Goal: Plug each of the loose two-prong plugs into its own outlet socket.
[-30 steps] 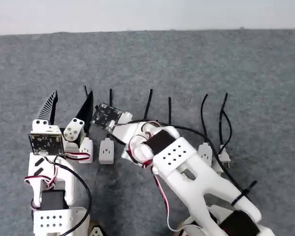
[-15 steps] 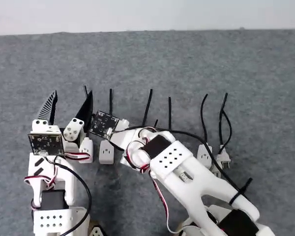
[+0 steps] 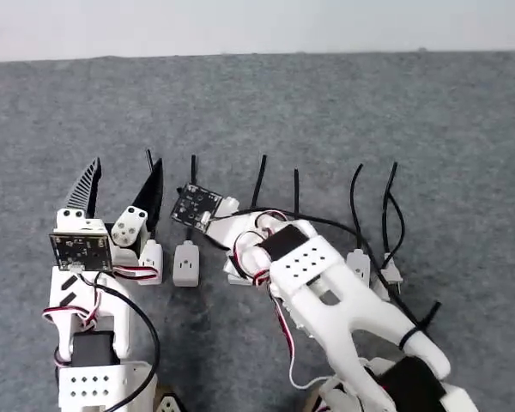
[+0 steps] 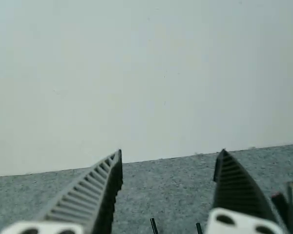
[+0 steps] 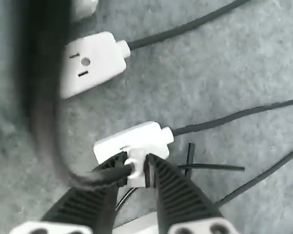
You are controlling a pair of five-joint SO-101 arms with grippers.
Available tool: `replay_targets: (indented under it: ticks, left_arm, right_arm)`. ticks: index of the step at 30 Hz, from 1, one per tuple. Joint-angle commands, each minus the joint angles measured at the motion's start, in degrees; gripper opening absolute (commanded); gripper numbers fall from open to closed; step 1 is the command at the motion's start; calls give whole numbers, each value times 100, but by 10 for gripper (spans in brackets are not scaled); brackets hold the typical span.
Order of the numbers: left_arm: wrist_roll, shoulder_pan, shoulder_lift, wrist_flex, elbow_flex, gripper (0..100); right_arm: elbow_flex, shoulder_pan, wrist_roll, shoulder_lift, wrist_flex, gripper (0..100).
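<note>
Pinching a plug point(image 5: 135, 160), the right claw point(image 5: 136, 165) holds it against the socket point(image 5: 132, 139) at its tips; the left claw point(image 4: 170, 161) gapes wide, empty.

Overhead feed, as I read it:

- **Bench point(image 3: 429, 112):** grey, with a pale wall point(image 3: 240, 26) behind it.
- **Left arm point(image 3: 90, 343):** its end effector point(image 3: 120, 184) points toward the wall, black fingers point(image 3: 152, 184) spread apart.
- **Right arm point(image 3: 326, 292):** white, slanting across the middle. Its camera board point(image 3: 196, 204) sits just beside the left arm's nearer finger.
- **Sockets point(image 3: 186, 263):** white, in a row near the arms, one partly under the right arm.
- **Cords point(image 3: 259, 180):** black, fanning toward the wall.
- **Plug point(image 3: 392, 275):** small and white, at the row's right end, just beside the last socket.
</note>
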Motion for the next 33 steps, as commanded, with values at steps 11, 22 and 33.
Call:
replay_targets:
  ticks: [11, 22, 33]
  left_arm:
    - [26, -26, -35, -185, -295, 288]
    - [26, -26, -35, -193, -295, 288]
    - [26, -26, -35, -193, -286, 288]
  right_arm:
    - [-527, -611, -220, 303, 207, 8]
    - [-624, -804, -334, 22, 347, 8]
    - [-457, -901, -475, -435, 479, 8]
